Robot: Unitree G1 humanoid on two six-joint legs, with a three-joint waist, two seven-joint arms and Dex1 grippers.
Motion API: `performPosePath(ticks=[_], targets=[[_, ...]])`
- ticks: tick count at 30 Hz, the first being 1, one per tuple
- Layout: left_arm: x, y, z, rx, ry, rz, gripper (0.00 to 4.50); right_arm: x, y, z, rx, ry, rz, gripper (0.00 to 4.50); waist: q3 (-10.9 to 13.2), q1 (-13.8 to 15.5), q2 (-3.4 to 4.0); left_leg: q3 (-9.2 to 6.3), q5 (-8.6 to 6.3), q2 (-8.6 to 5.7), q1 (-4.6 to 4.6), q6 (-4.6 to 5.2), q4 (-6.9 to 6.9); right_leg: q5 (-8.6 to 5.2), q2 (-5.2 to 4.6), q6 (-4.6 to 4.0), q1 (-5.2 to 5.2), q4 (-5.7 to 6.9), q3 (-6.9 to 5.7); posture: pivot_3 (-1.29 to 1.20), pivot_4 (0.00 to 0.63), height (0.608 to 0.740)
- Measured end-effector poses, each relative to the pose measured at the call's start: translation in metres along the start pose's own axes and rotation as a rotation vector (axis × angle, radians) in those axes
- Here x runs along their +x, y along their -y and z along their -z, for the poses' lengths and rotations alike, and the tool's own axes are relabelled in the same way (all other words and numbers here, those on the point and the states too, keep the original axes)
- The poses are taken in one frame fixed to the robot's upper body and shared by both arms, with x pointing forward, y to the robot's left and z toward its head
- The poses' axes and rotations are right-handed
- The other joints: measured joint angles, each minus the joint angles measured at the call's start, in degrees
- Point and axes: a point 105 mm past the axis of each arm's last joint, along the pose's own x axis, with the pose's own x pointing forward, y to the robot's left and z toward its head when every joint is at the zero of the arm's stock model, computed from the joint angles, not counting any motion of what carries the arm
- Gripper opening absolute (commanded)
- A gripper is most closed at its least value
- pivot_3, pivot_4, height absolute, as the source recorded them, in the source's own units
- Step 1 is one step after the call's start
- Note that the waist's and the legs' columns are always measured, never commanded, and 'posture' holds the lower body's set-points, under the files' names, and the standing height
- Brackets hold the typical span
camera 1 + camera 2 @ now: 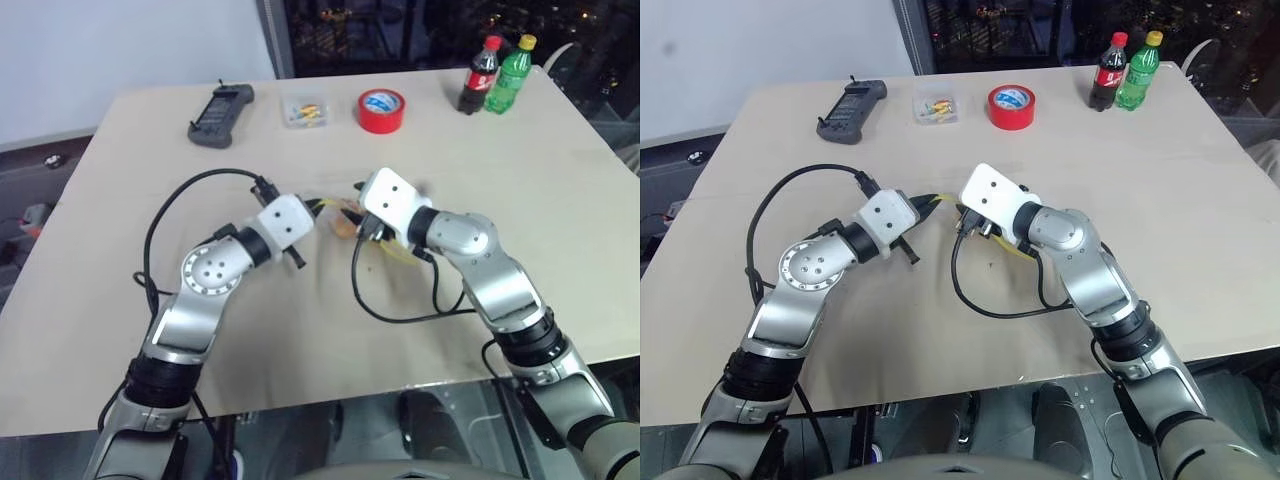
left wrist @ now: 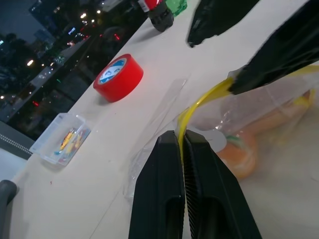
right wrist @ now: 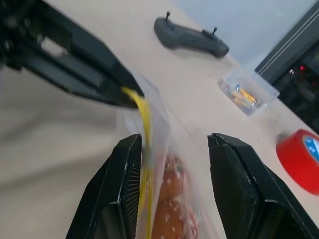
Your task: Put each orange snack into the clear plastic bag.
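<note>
Left gripper (image 2: 183, 144) clenched on yellow seal strip of clear plastic bag (image 2: 259, 114), frame centre in left eye view. Right gripper (image 3: 172, 149) fingers parted astride bag mouth. Orange snacks (image 3: 169, 199) inside bag.

Snacks (image 3: 168, 199) inside bag (image 2: 259, 114)

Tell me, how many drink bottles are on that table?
2. A red-capped cola bottle and a yellow-capped green bottle stand side by side at the table's far right corner.
</note>
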Motion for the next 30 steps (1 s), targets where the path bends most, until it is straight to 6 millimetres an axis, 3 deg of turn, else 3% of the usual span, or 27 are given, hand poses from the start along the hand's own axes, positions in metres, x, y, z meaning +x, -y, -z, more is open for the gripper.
performPosePath(ticks=[2,4,27,30], targets=[[0.000,0.000,0.000,-0.001,-0.001,-0.001,0.00,0.000,-0.003,0.003,0.015,-0.012,-0.014,1.26,0.0,0.0,0.00,0.00,0.00,0.00,0.00,0.00,0.00,0.00,0.00,0.00,0.00,0.01,0.00,0.00,0.150,0.740],[-0.001,0.000,0.001,-0.003,-0.004,-0.002,0.00,0.000,-0.005,0.005,0.018,-0.019,-0.024,0.31,0.0,0.0,0.00,0.01,0.00,0.00,0.00,0.00,0.00,0.00,0.00,0.00,0.00,0.01,0.01,0.00,0.150,0.740],[-0.004,0.001,0.004,-0.009,-0.013,-0.008,0.00,0.000,-0.016,0.003,-0.004,-0.003,-0.096,0.31,0.0,0.0,0.00,0.00,0.00,0.00,0.01,0.00,0.03,0.00,0.00,0.00,0.00,0.05,0.01,0.00,0.150,0.740],[-0.004,0.001,0.004,-0.012,-0.016,-0.008,0.00,0.000,-0.017,0.002,-0.007,0.006,-0.105,1.71,0.0,0.0,0.00,0.00,0.00,0.01,0.01,0.00,0.04,0.00,0.00,0.00,0.00,0.05,0.01,0.00,0.150,0.740]])
